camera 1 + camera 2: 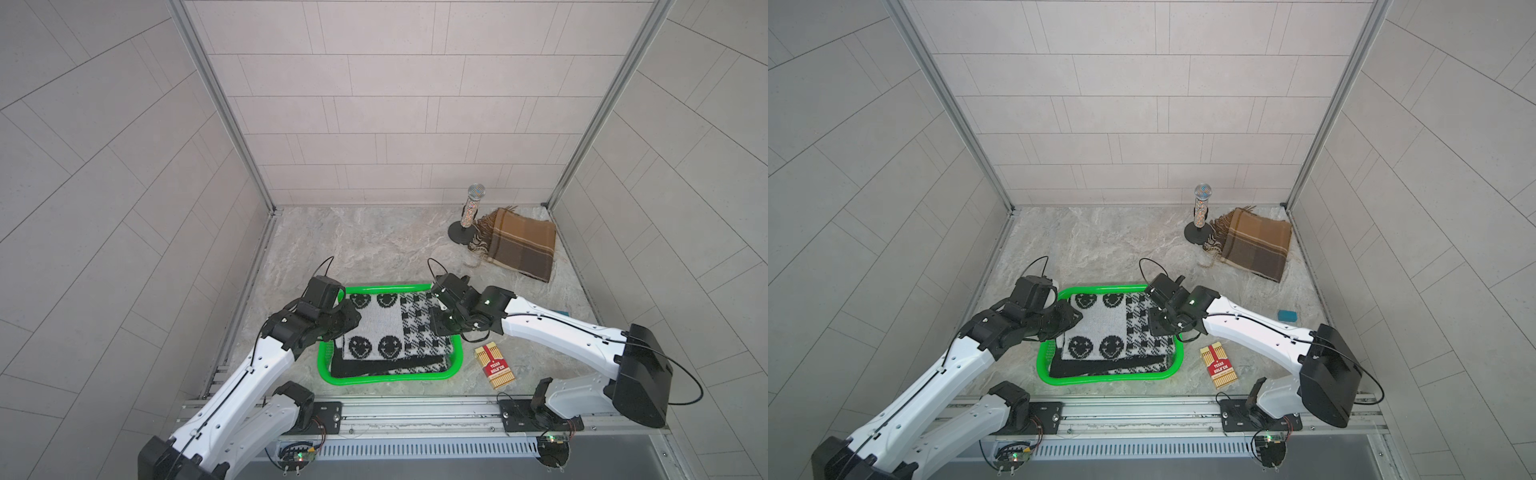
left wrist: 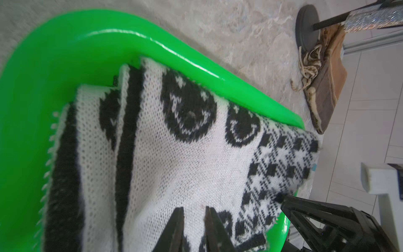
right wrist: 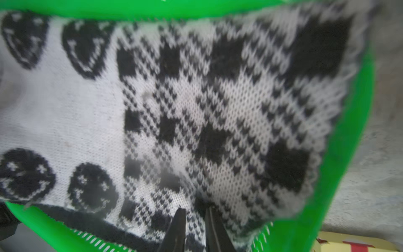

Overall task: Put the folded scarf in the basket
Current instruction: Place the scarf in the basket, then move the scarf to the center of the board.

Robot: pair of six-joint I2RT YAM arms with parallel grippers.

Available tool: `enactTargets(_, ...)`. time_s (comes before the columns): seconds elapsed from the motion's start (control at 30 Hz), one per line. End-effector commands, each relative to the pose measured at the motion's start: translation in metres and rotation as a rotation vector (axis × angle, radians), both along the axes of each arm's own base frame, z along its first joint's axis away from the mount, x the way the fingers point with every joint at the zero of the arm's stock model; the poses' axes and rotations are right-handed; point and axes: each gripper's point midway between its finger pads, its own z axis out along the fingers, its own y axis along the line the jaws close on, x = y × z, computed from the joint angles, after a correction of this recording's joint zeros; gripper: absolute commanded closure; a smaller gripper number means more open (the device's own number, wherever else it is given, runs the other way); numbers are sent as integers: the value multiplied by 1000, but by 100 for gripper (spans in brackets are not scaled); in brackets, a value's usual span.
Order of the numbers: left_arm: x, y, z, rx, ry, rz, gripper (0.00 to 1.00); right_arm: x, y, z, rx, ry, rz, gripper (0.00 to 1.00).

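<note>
The folded scarf (image 1: pixel 374 328) (image 1: pixel 1100 328), black and white knit with smiley faces and houndstooth, lies inside the bright green basket (image 1: pixel 390 379) (image 1: pixel 1100 380). Its right edge rides up on the rim. My left gripper (image 1: pixel 353 318) (image 2: pixel 194 210) rests on the scarf's left side. Its jaws stand a narrow gap apart with flat knit (image 2: pixel 174 163) showing between them; a pinch cannot be made out. My right gripper (image 1: pixel 436 328) (image 3: pixel 194 210) sits on the houndstooth part (image 3: pixel 196 98), nearly closed, with a crease of fabric drawn up at its tips. The basket wall (image 3: pixel 349 152) is just beside it.
A brown plaid scarf (image 1: pixel 519 245) and a glitter microphone on a round black stand (image 1: pixel 471 208) are at the back right. A red and cream card box (image 1: pixel 494 365) lies right of the basket. A small teal block (image 1: pixel 1287 316) sits behind my right arm.
</note>
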Motion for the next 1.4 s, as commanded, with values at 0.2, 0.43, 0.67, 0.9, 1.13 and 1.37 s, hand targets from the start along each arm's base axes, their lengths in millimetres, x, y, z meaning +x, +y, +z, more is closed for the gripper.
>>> enactTargets(0.2, -9, 26, -45, 150, 47, 36, 84, 14, -14, 36, 42, -148, -71, 71)
enactTargets(0.43, 6, 28, 3, 152, -61, 61, 84, 47, -105, 84, 74, -276, -367, 68)
enactTargets(0.67, 38, 6, 72, 52, -168, 53, 82, 115, -201, 95, 142, -246, -744, 63)
enactTargets(0.9, 72, -30, 97, -44, -187, -15, 82, 216, -262, 92, 223, -258, -985, 64)
enactTargets(1.13, 81, -46, 97, -87, -184, -62, 83, 292, -294, 42, 258, -144, -1024, 66)
enactTargets(1.37, 82, -52, 81, -97, -159, -95, 83, 316, -304, -28, 220, 8, -1018, 67)
